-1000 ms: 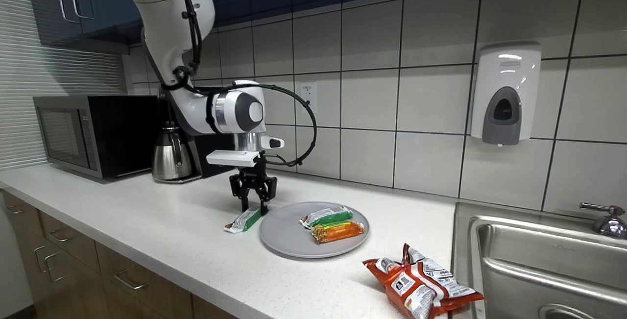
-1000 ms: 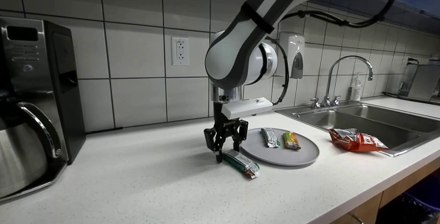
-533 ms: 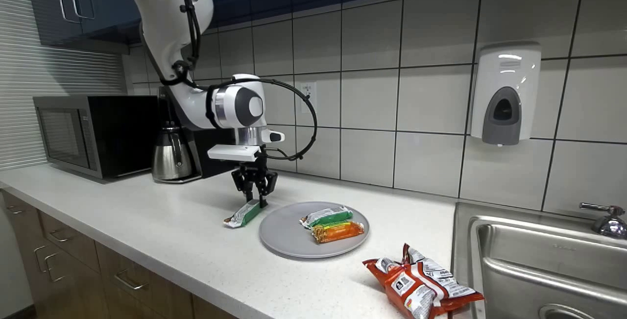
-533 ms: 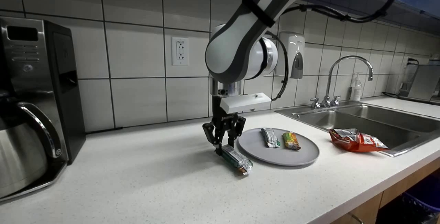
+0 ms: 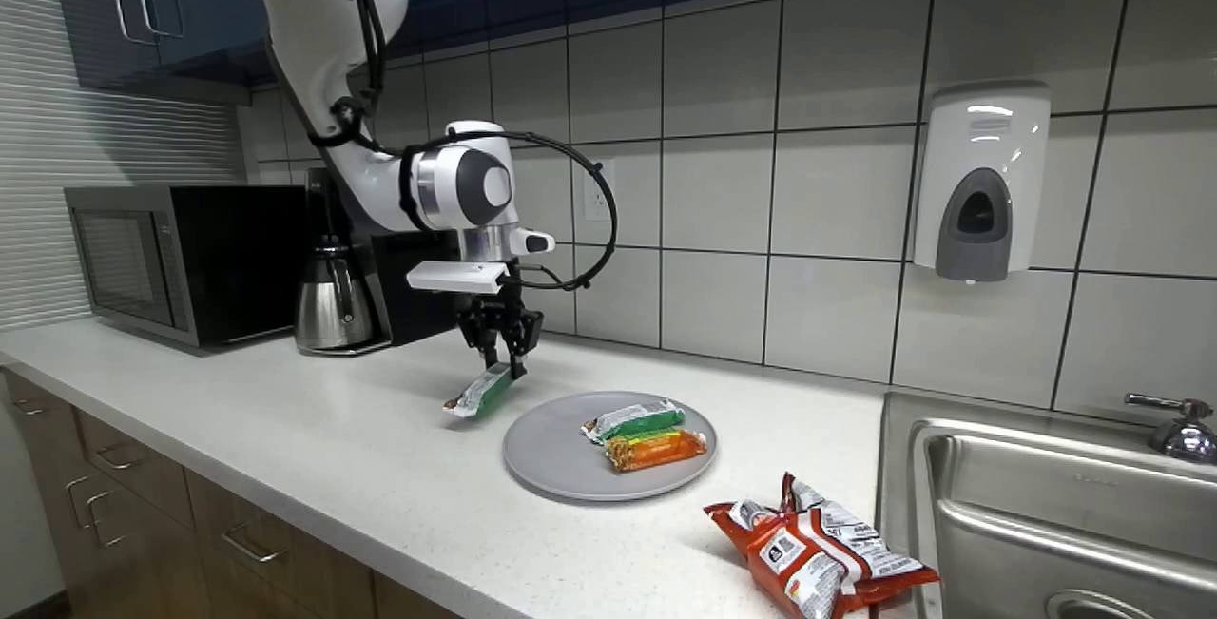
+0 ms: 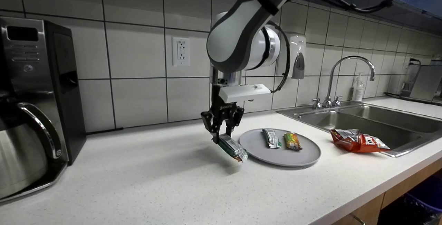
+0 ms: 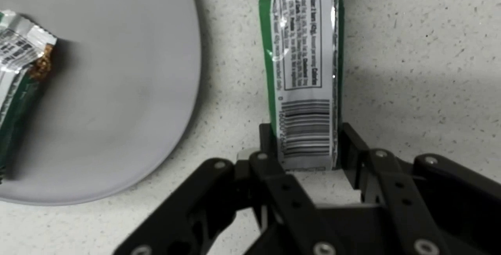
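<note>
The snack bar [image 7: 303, 51] has a long, flat wrapper: shiny silvery-white back w/ a nutr. panel & a barcode, green down the sides, a brown patch at the end opp. the barcode. It's b/w the fingers [image 7: 352, 156] of the tool [image 7: 307, 145], caught at its far (barcode) end, w/ most of its length sticking out to the near side. Free end dips lower than the held one; the whole bar hangs just above the tabletop [image 6: 138, 176]. Pos. in both exterior views: just left of the grey plate [image 5: 551, 453]; wrist view has a strip of tabletop showing b/w the two. Tool points approx. straight down, jaws part-way apart, only as wide as the bar, i.e. gripping it w/ one finger against each long side. On the plate: a 2nd green bar [image 5: 635, 421] &, beside it, an orange bar [image 5: 656, 451], both in shiny wrappers. A red bag [image 5: 825, 554] lies right of the plate, nr the sink [image 5: 901, 486].
</note>
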You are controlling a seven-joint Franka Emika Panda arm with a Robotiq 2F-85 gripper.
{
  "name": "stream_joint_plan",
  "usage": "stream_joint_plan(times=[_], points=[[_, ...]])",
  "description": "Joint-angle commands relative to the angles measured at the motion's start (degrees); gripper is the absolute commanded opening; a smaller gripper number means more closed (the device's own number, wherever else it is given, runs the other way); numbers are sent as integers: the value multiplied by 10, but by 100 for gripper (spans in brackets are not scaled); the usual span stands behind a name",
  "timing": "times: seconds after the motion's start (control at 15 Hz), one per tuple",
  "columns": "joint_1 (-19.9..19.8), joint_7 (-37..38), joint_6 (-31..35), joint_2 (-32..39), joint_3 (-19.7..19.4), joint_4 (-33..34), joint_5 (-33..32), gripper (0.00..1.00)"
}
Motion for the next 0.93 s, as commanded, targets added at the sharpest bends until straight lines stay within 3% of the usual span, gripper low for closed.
stream_joint_plan(times=[0.0,0.87], points=[[6,44,3,-24,-13,-14,-14,18],[11,191,-11,-41,-92,-21,-56,18]])
